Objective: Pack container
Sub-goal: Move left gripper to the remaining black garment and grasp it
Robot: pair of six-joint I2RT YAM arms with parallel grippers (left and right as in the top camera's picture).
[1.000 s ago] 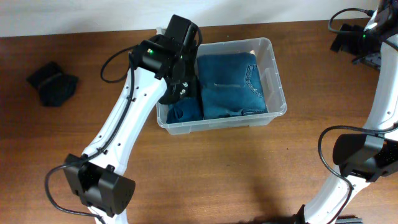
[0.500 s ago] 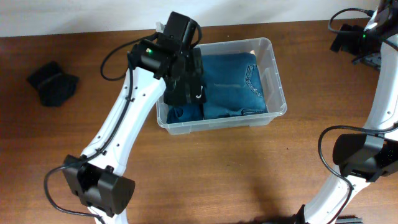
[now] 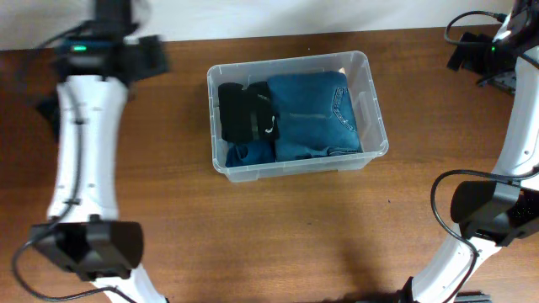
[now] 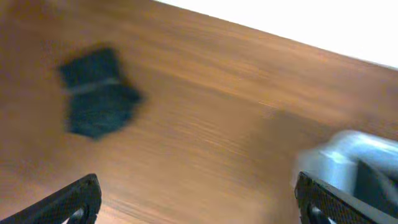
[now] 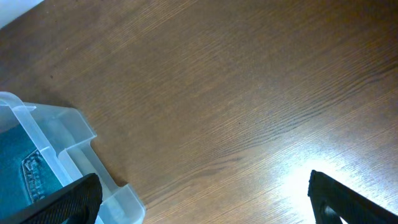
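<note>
The container (image 3: 375, 101) is a clear plastic bin in the middle of the table. Folded blue jeans (image 3: 316, 114) fill its right and middle part, and a black garment (image 3: 244, 114) lies loose at its left end. My left gripper (image 4: 199, 202) is open and empty, up over bare table at the far left, well away from the bin, whose blurred corner (image 4: 354, 162) shows at the right of the left wrist view. My right gripper (image 5: 205, 202) is open and empty at the back right, beyond the container's corner (image 5: 74, 155).
A dark crumpled cloth (image 4: 96, 93) lies on the wooden table at the far left, ahead of the left gripper. In the overhead view the left arm (image 3: 80, 143) covers most of it. The table's back edge meets a white wall.
The left gripper opened over the bin's left end and let go of the black garment, which stays inside. The left arm then swung away to the far left. The right arm has not moved.
</note>
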